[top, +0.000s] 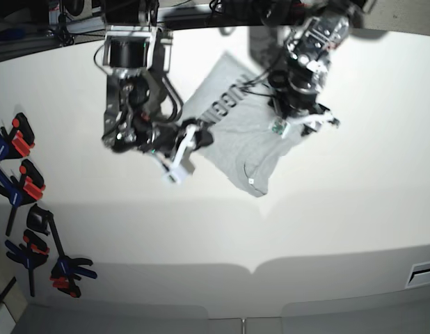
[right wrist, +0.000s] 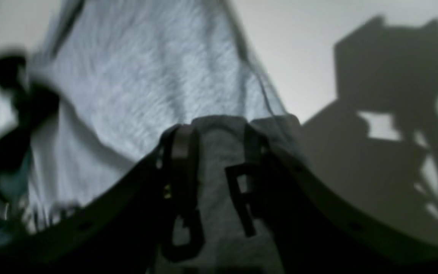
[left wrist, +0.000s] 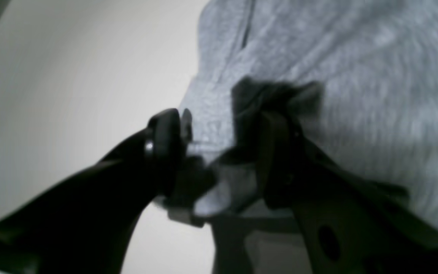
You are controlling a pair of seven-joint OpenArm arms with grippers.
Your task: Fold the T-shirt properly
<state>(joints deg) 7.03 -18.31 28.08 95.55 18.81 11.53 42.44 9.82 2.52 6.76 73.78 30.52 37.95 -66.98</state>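
While your left gripper [left wrist: 219, 152] pinches a bunched fold of the T-shirt [left wrist: 356, 95] between its two black fingers [left wrist: 165, 148], you can see grey heather cloth filling the gap and spreading up and to the right in the left wrist view. Your right gripper [right wrist: 211, 167] is likewise clamped on the T-shirt [right wrist: 146, 83], with grey fabric pressed between both fingers [right wrist: 181, 152] and black lettering showing on the cloth just below them. From the base view, you have the right gripper [top: 201, 136] holding one edge of the shirt and the left gripper [top: 293, 124] holding the opposite edge, so the T-shirt [top: 250, 139] is stretched between them above the white table [top: 271, 229], its lettered part turned toward the far side and one corner with a small white tag [top: 250, 182] hanging toward the near side. Off at the table's edge, on the right arm's side, you have several black, red and blue clamps [top: 24, 188] lying well apart from the shirt.
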